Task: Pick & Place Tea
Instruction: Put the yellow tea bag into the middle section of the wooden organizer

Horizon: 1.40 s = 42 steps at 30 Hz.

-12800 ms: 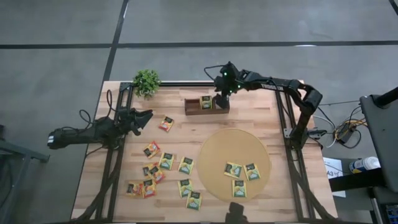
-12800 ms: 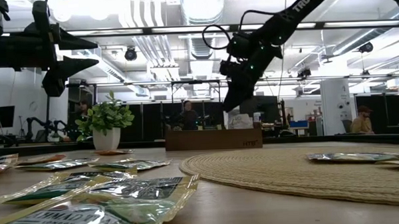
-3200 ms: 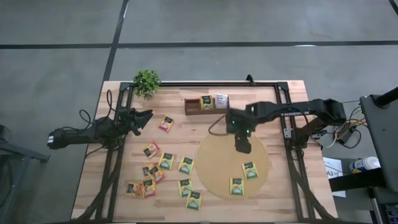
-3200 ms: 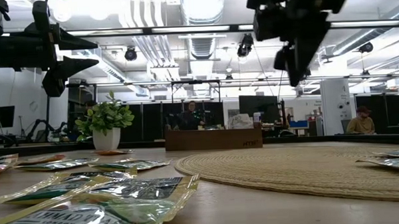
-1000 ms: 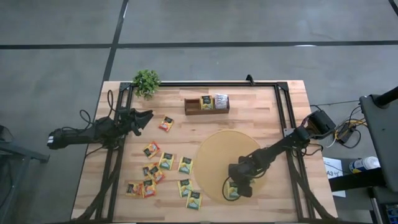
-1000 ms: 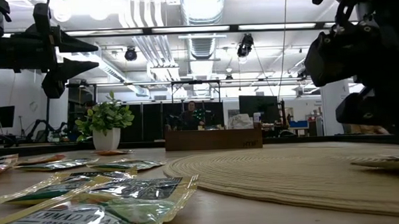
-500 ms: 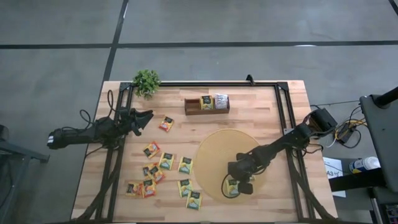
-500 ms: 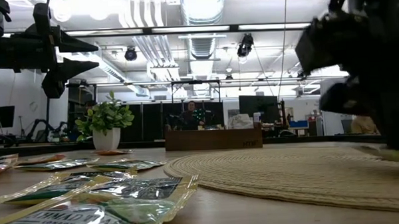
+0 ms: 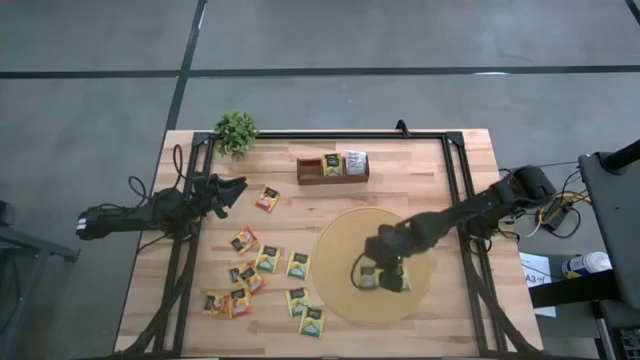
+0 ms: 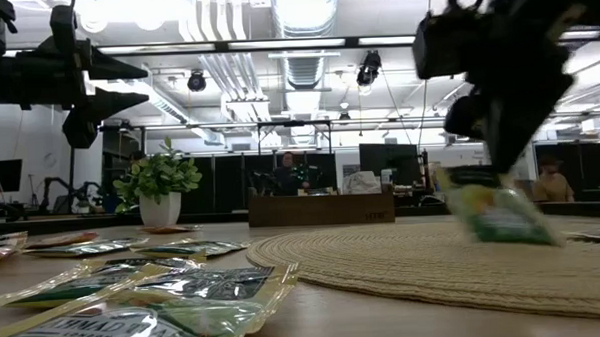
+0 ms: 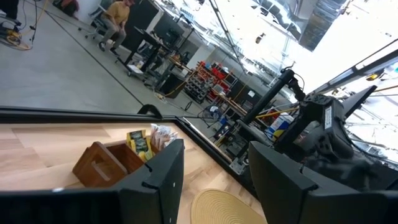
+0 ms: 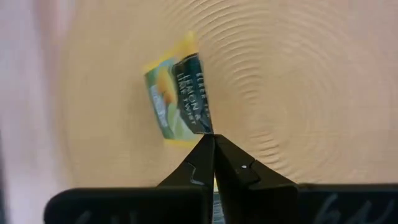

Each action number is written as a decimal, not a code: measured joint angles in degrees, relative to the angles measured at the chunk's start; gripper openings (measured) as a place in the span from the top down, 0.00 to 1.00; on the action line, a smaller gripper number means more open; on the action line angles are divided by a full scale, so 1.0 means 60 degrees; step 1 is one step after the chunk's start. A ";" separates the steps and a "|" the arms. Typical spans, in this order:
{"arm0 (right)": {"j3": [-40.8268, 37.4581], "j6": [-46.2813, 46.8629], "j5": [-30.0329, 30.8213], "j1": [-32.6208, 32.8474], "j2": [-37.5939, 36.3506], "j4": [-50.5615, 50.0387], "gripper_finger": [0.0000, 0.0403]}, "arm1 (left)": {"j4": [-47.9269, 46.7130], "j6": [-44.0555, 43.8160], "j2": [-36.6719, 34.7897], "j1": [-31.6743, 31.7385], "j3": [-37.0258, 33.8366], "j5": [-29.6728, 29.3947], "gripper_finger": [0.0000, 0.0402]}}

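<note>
The right pincer [image 9: 372, 277] is pinched shut on a corner of a yellow-green tea sachet [image 12: 179, 97], which hangs above the round woven mat [image 9: 340, 240], clear of its surface. The left pincer [image 9: 232, 187] waits partly open, empty, beyond the mat's far side, over the tabletop [image 9: 420, 170].

Pale wooden counter [image 9: 420, 175], smooth and matt; round mat [image 9: 340, 255] of coarse woven fibre; glossy sachets [image 10: 199, 284]; brown wooden tray [image 9: 310, 178]; matt black end effector [image 12: 213, 146].

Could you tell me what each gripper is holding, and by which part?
The right gripper pinches a yellow-green tea sachet by one corner, above the round mat. The left gripper holds nothing.
</note>
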 joint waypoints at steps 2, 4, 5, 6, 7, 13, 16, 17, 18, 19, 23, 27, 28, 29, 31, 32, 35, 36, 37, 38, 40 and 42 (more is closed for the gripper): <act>-0.0002 -0.0367 0.0080 -0.0402 -0.0162 -0.0177 0.98 | -0.0018 0.0000 0.0001 0.0000 0.0000 0.0000 0.57; 0.0005 -0.0767 0.0115 -0.0820 -0.0314 -0.0233 0.98 | -0.0017 0.0000 0.0003 0.0001 0.0000 0.0000 0.57; 0.0005 -0.0978 0.0129 -0.1039 -0.0387 -0.0299 0.98 | -0.0017 0.0000 0.0004 0.0000 0.0000 0.0000 0.57; 0.0005 -0.1207 0.0154 -0.1253 -0.0433 -0.0348 0.98 | -0.0021 0.0000 0.0004 0.0000 0.0000 0.0000 0.57; 0.0005 -0.1439 0.0219 -0.1473 -0.0484 -0.0393 0.98 | -0.0018 0.0000 0.0001 0.0003 0.0000 0.0000 0.57; 0.0009 -0.2563 0.0333 -0.2878 -0.0589 -0.0568 0.98 | -0.0025 -0.0002 0.0003 0.0002 0.0000 0.0000 0.57; 0.0206 -0.3215 0.0356 -0.3565 -0.0600 -0.0692 0.98 | -0.0028 0.0000 0.0000 0.0000 0.0000 0.0000 0.57; 0.0315 -0.3435 0.0450 -0.3772 -0.0597 -0.0696 0.98 | -0.0028 0.0000 0.0002 0.0000 0.0000 0.0000 0.57; 0.0460 -0.3641 0.0568 -0.3975 -0.0578 -0.0706 0.98 | -0.0028 0.0000 0.0001 0.0003 0.0000 0.0000 0.57; 0.0611 -0.3881 0.0641 -0.4197 -0.0577 -0.0709 0.98 | -0.0028 0.0000 0.0003 0.0001 0.0000 0.0000 0.57; 0.1279 -0.4829 0.0914 -0.5046 -0.0561 -0.0704 0.98 | -0.0046 0.0000 0.0002 0.0002 0.0000 0.0000 0.57; 0.1916 -0.5385 0.1312 -0.5888 -0.0546 -0.0833 0.98 | -0.0062 0.0000 0.0003 0.0000 0.0000 0.0000 0.57; 0.2061 -0.5540 0.1320 -0.6102 -0.0545 -0.0828 0.98 | -0.0069 -0.0001 0.0001 0.0003 0.0000 0.0000 0.57; 0.2204 -0.5655 0.1363 -0.6306 -0.0523 -0.0825 0.98 | -0.0075 0.0000 0.0000 0.0000 0.0000 0.0000 0.57; 0.2502 -0.5829 0.1513 -0.6681 -0.0412 -0.0835 0.98 | -0.0075 0.0000 0.0000 0.0000 0.0000 0.0000 0.57; 0.2660 -0.5948 0.1535 -0.6860 -0.0330 -0.0869 0.98 | -0.0075 0.0000 0.0001 0.0000 0.0000 0.0000 0.57; 0.3257 -0.6376 0.1526 -0.7227 0.0029 -0.0902 0.98 | -0.0072 0.0000 0.0000 0.0000 0.0000 0.0000 0.57; 0.3499 -0.6567 0.1524 -0.7302 0.0190 -0.0935 0.98 | -0.0068 0.0000 0.0003 0.0003 0.0000 0.0000 0.57; 0.3736 -0.6756 0.1523 -0.7356 0.0365 -0.1015 0.98 | -0.0068 0.0000 0.0004 0.0000 0.0000 0.0000 0.57; 0.4015 -0.6935 0.1516 -0.7377 0.0591 -0.1080 0.98 | -0.0068 0.0000 0.0002 0.0002 0.0000 0.0000 0.57; 0.4551 -0.7173 0.1480 -0.7409 0.1039 -0.1125 0.98 | -0.0067 0.0000 0.0000 0.0001 0.0000 0.0000 0.57; 0.4987 -0.7320 0.1441 -0.7431 0.1470 -0.1230 0.98 | -0.0061 0.0000 0.0000 0.0000 0.0000 0.0000 0.57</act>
